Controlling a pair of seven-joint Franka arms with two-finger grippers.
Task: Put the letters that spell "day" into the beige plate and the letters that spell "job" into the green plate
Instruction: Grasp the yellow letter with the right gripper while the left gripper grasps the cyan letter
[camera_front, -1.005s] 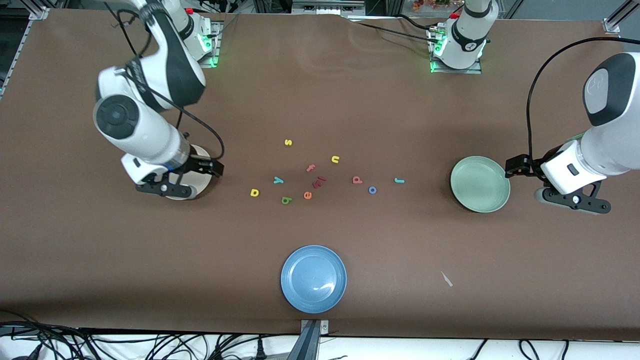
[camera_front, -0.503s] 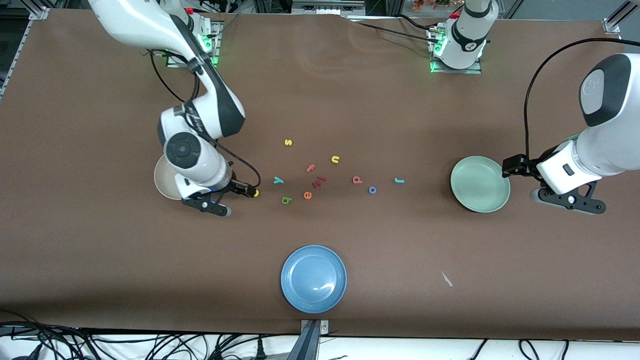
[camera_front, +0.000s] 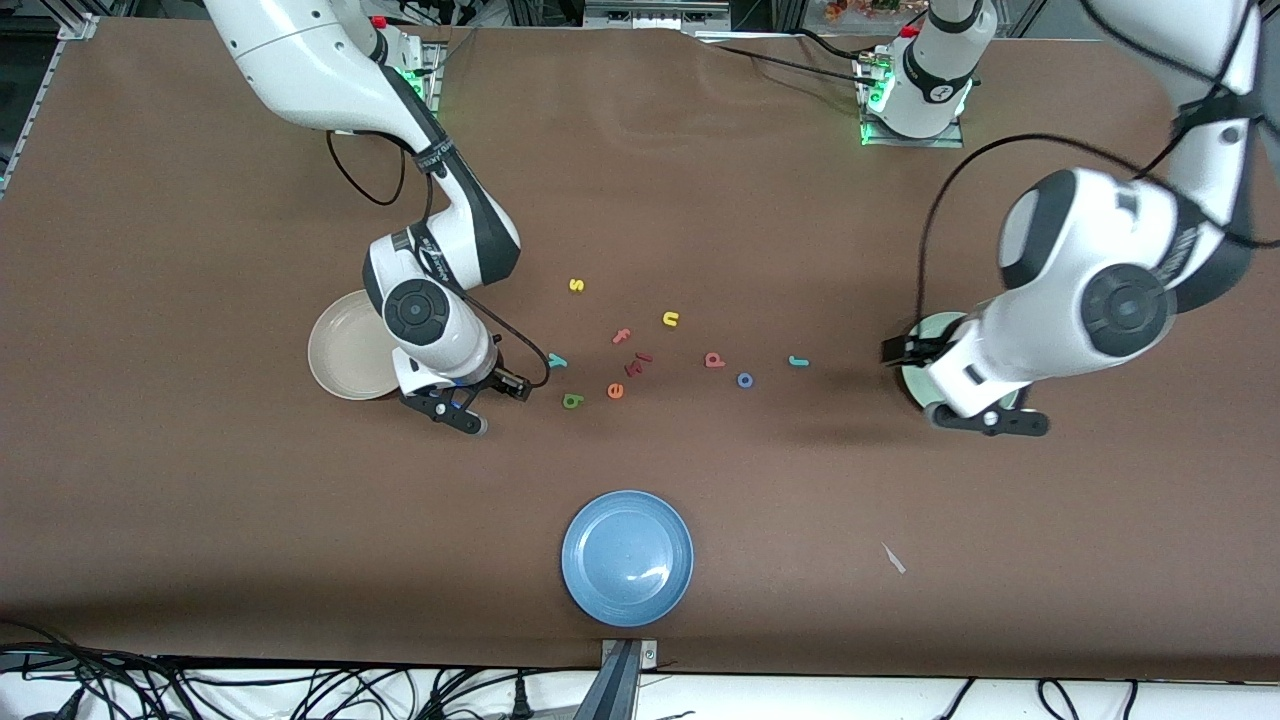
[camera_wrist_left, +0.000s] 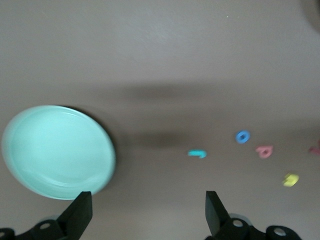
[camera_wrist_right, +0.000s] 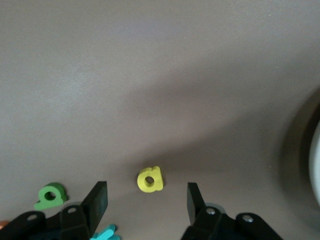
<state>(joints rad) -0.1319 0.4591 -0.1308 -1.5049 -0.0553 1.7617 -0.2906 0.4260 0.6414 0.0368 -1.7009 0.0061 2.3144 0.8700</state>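
My right gripper (camera_front: 450, 412) hangs open beside the beige plate (camera_front: 340, 360), low over the yellow a (camera_wrist_right: 150, 179), which lies just ahead of its fingertips (camera_wrist_right: 98, 199). The arm hides the a in the front view. The green b (camera_front: 572, 401) and the teal y (camera_front: 557, 361) lie close by. The salmon d (camera_front: 714, 360), blue o (camera_front: 745, 380) and teal j (camera_front: 797, 361) lie toward the green plate (camera_front: 928, 326). My left gripper (camera_front: 988, 421) hovers open and empty over that plate's edge (camera_wrist_left: 55, 150).
Other letters are scattered in the middle: a yellow s (camera_front: 576, 285), a yellow u (camera_front: 670, 319), a pink f (camera_front: 622, 336), dark red pieces (camera_front: 638, 364) and an orange e (camera_front: 615, 391). A blue plate (camera_front: 627, 558) stands nearest the front camera.
My right arm has swung from over the beige plate to the yellow a. My left arm has moved from the table's end to over the green plate.
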